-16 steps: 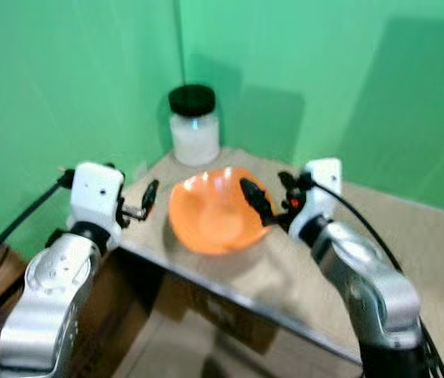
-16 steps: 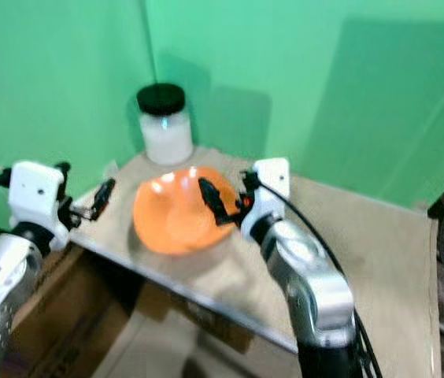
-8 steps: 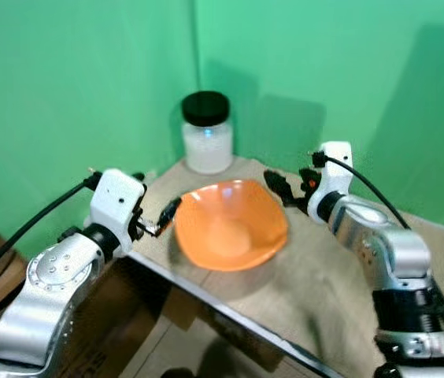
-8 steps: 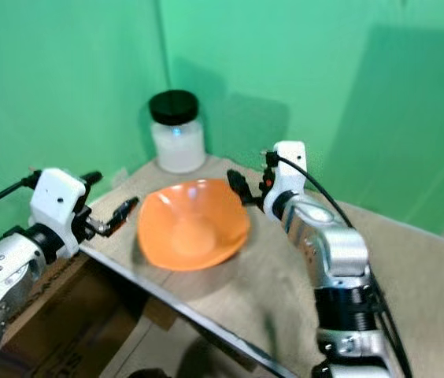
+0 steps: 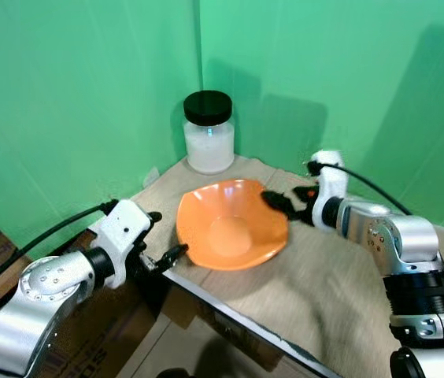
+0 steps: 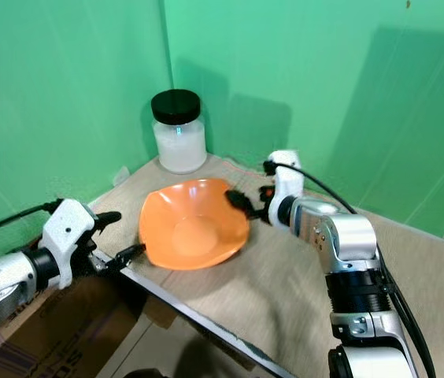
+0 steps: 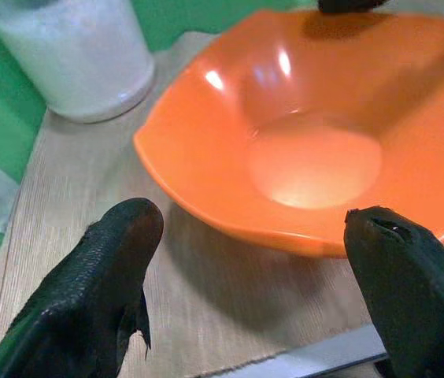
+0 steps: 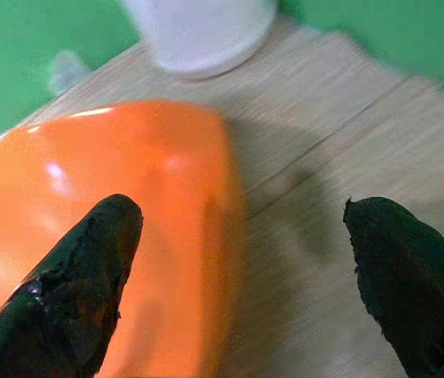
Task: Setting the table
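An orange bowl (image 5: 234,228) sits on the beige-covered table (image 5: 340,291) near its left corner, and its inside is bare (image 7: 316,157). My left gripper (image 5: 167,240) hovers open at the table's front-left edge, just short of the bowl's near rim, its fingers (image 7: 120,260) spread wider than the bowl's base. My right gripper (image 5: 283,198) is open at the bowl's far right rim, and the rim (image 8: 222,181) lies ahead between its two fingers (image 8: 88,268). Neither gripper holds anything.
A white jar with a black lid (image 5: 209,132) stands in the back corner behind the bowl. Green walls close in at left and behind. The table's metal front edge (image 5: 230,311) runs diagonally, with a cardboard box (image 5: 104,346) on the floor below it.
My left gripper has dropped and drawn back to the table's front edge. My right gripper has come down to the bowl's right rim. The bowl stays put.
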{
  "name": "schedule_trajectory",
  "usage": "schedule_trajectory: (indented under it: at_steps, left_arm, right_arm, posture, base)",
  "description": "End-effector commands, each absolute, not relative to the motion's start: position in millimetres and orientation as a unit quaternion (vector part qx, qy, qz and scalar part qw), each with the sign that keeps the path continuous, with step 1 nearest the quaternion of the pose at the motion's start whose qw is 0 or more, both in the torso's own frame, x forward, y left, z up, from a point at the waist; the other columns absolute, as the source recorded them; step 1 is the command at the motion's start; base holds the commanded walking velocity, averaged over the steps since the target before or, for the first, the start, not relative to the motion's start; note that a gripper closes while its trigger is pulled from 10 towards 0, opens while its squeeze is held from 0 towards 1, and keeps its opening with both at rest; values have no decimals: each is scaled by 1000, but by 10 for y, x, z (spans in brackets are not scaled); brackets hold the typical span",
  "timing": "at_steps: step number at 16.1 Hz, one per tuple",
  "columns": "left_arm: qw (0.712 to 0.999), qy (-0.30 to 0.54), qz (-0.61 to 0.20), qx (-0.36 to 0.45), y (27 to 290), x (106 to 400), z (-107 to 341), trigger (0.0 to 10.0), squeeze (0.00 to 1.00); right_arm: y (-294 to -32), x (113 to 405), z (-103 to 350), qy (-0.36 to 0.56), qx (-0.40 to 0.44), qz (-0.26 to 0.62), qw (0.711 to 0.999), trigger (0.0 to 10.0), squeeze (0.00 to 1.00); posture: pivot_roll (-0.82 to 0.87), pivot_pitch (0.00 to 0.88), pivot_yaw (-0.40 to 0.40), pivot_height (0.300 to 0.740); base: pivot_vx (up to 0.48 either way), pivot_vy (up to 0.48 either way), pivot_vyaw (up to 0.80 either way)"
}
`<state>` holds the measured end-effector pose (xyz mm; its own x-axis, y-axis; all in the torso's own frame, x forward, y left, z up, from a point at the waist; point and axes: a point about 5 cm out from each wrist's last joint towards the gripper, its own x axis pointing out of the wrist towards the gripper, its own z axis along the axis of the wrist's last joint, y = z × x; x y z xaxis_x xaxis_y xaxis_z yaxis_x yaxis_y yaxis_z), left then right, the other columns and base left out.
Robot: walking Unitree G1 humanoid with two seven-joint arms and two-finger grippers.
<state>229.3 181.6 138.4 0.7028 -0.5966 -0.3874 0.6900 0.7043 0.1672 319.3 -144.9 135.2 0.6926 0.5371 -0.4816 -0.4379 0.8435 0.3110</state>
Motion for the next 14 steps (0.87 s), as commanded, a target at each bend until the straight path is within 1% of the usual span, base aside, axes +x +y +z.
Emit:
schedule_trajectory:
  at_steps: [1, 2, 3, 4, 5, 10, 12, 14]
  left_arm:
    - [907, 160, -352, 165, 1851, 2297, 1358, 10000, 0]
    - [908, 161, -348, 168, 1861, 2303, 1340, 10000, 0]
    - [909, 161, -346, 169, 1868, 2311, 1331, 10000, 0]
    - [911, 158, -341, 172, 1874, 2325, 1332, 10000, 0]
    - [913, 154, -335, 173, 1877, 2341, 1337, 10000, 0]
    - [911, 147, -340, 179, 1869, 2367, 1330, 10000, 0]
    - [911, 145, -342, 179, 1861, 2369, 1330, 10000, 0]
    - [909, 120, -366, 160, 1783, 2371, 1416, 10000, 0]
  right_arm:
    - [-1390, 3147, 1308, 306, 101, 288, 902, 10000, 0]
    - [-1366, 3123, 1292, 312, 110, 295, 897, 8784, 0]
    - [-1349, 3109, 1286, 317, 116, 301, 892, 5686, 0]
    - [-1339, 3101, 1274, 321, 116, 303, 890, 863, 0]
    - [-1327, 3090, 1264, 325, 113, 306, 888, 0, 0]
    - [-1282, 3044, 1247, 353, 96, 307, 879, 0, 0]
    - [-1285, 3033, 1249, 349, 95, 312, 879, 0, 0]
    - [-1314, 3029, 1251, 351, 97, 308, 879, 0, 0]
  posture:
    - [77, 0, 25, 740]
    - [78, 0, 21, 740]
    - [78, 0, 21, 740]
    - [78, 0, 19, 740]
    - [79, 0, 17, 740]
    - [65, 0, 12, 740]
    - [63, 0, 12, 740]
    - [52, 0, 13, 740]
  base:
    - [0, 0, 0]
    - [0, 0, 0]
    - [0, 0, 0]
    - [0, 0, 0]
    - [0, 0, 0]
    - [0, 0, 0]
    - [0, 0, 0]
    - [0, 0, 0]
